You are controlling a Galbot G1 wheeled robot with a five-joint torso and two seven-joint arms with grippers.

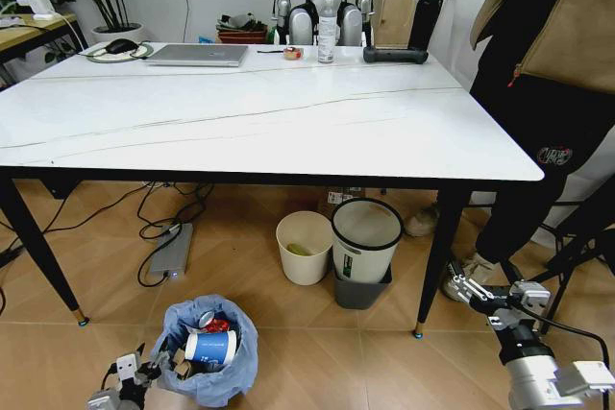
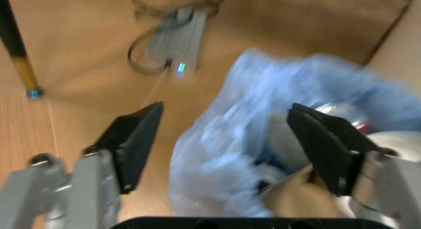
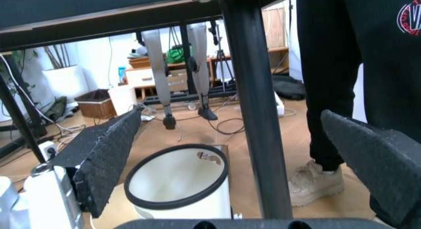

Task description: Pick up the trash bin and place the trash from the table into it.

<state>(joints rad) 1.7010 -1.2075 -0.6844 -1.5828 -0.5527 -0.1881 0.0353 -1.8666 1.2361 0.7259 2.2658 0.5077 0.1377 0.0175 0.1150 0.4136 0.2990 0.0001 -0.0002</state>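
Head view shows the left end effector [image 1: 159,367] low at the bottom edge, near the floor, with the trash bin [image 1: 207,352] touching it on its right side. The bin's crinkly light-blue bag holds trash [image 1: 209,341]: a blue paper cup lying on its side, a red wrapper and other pieces too small to tell. In the left wrist view the left end effector [image 2: 224,145] has its two dark fingers [image 2: 135,140] spread wide; one finger sits outside the blue bag of the trash bin [image 2: 263,140] over bare floor, the other over the bag's opening, so the bag's rim lies between them. Whether either finger touches the bag cannot be told.

The right end effector [image 1: 466,290] hangs low on the other side, just beside the table's [image 1: 288,112] black front-right leg and well apart from the trash bin. In the right wrist view the right end effector [image 3: 237,160] has its fingers [image 3: 105,160] spread wide around nothing, with the table leg [image 3: 257,115] straight ahead and a white bin with a black rim [image 3: 177,187] beyond its fingers. A cream bucket [image 1: 304,247] stands just beside that white bin under the table.
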